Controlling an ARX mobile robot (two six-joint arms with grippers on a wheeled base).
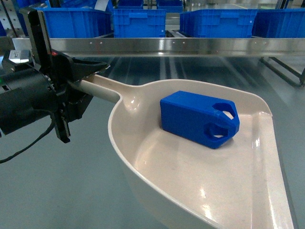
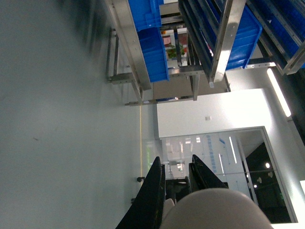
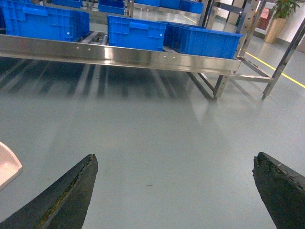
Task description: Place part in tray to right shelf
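Head view: my left claw (image 1: 76,78) clamps the tray (image 1: 190,191) handle at nine o'clock; the part (image 1: 198,118) lies inside. Right claw (image 3: 176,191) gapes empty.

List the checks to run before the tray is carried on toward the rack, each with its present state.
1. Part inside the tray: ok, resting in the bowl.
2. Left gripper on the tray handle: ok, shut on it.
3. Part clear of the tray's open lip: ok, it sits back from it.
4. Right gripper free: ok, open and empty over the floor.
5. Right shelf front rail ahead of the tray: ok.
6. Free lane between the blue crates: cannot tell.
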